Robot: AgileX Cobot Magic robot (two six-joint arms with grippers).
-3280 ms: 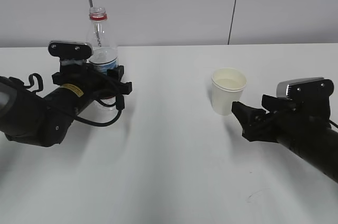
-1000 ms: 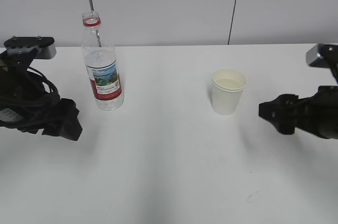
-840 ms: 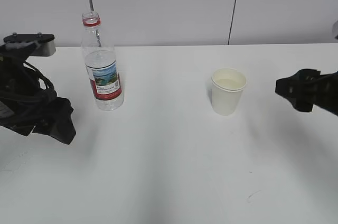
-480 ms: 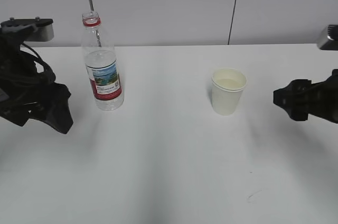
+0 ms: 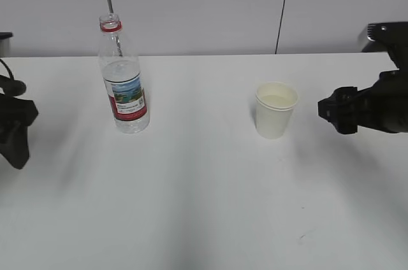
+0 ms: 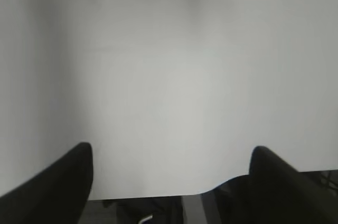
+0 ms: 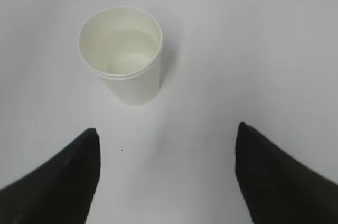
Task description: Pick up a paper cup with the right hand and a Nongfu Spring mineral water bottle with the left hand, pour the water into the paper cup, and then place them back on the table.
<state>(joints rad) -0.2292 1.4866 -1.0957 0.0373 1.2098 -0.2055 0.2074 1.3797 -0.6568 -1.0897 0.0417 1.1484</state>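
At far left edge, left hand (image 5: 14, 131) pulled clear of the Nongfu Spring mineral water bottle (image 5: 124, 76), jaws apart, empty. Mid-right, paper cup (image 5: 275, 109) back on the bench (image 5: 204, 206), water inside; right hand (image 5: 360, 109) backed off, jaws spread. Looks done.

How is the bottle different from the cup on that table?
The bottle is tall, clear plastic with a red-and-white label; the cup is short, plain cream paper. The bottle narrows to a small neck; the cup has a wide open mouth. Both stand upright, uncapped, apart from either claw, and hold water.
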